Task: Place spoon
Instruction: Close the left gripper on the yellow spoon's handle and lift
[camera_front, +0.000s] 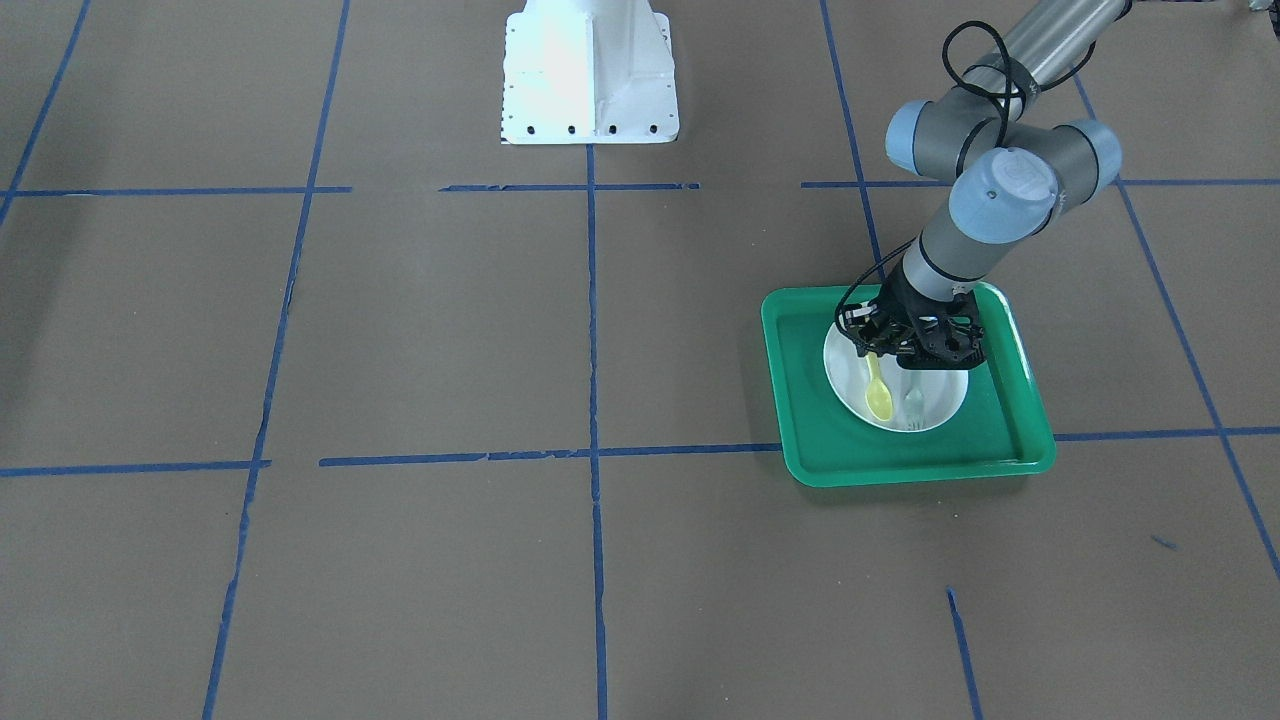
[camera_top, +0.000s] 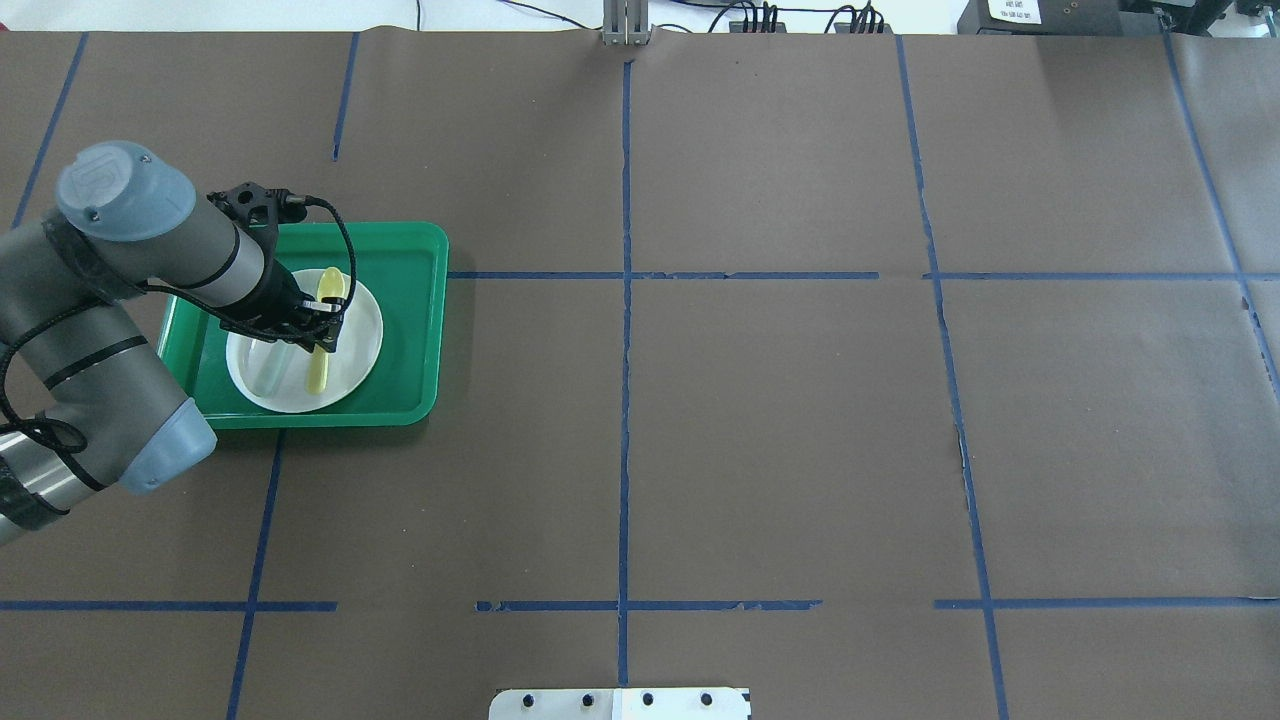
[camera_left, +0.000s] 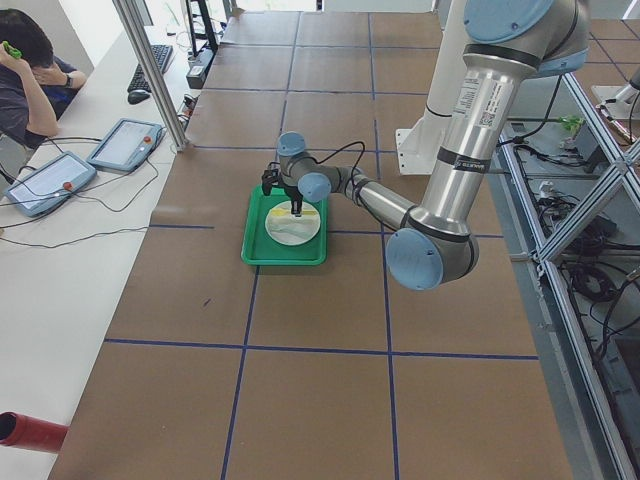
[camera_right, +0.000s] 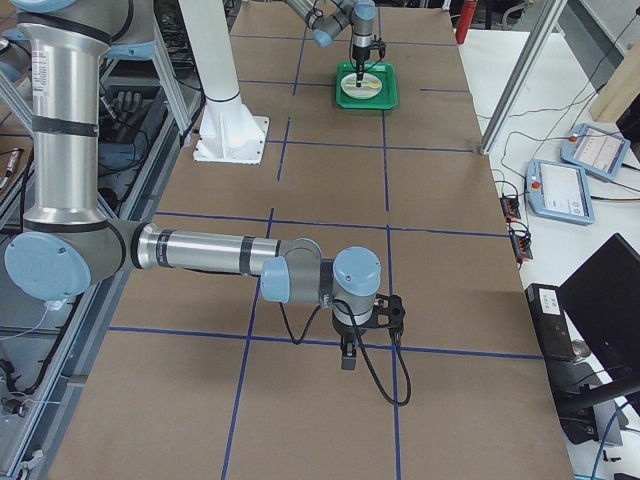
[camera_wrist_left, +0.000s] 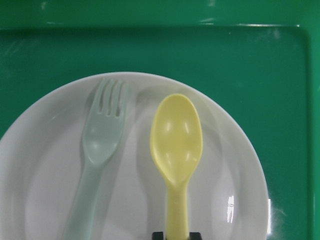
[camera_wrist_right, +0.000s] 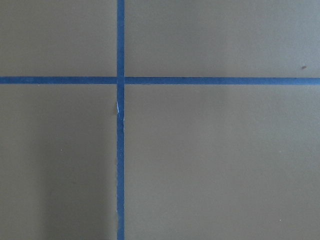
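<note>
Brown paper covers the bench (camera_top: 760, 420), marked off in squares by blue tape (camera_wrist_right: 120, 150).

Left arm reaches over a green tray (camera_top: 410, 300) on the robot's left side of the bench. The left hand (camera_top: 320, 336) hangs low above the tray's middle, pointing straight down.

White plate (camera_wrist_left: 140, 200) sits in the tray, directly under the left hand and inside the rim on all sides that show.

Fork (camera_wrist_left: 102, 145), pale grey-green, lies flat on the plate just to the left of the hand. Its tines point forward, away from the robot. It does not touch the fingers.

Spoon (camera_wrist_left: 176, 140), yellow, lies along the plate beside the fork, parallel to it and apart from it. Its bowl faces up and lies out ahead of the fingertips; its handle runs back between them and past them toward the robot. In the wrist view both dark fingertips sit tight against the handle's sides, so the left hand reads as clamped on the handle.

Right hand (camera_right: 346, 362) hangs over bare bench at a tape crossing, well apart from the tray. Its fingers show only in the side view: cannot tell whether they are apart or together.
</note>
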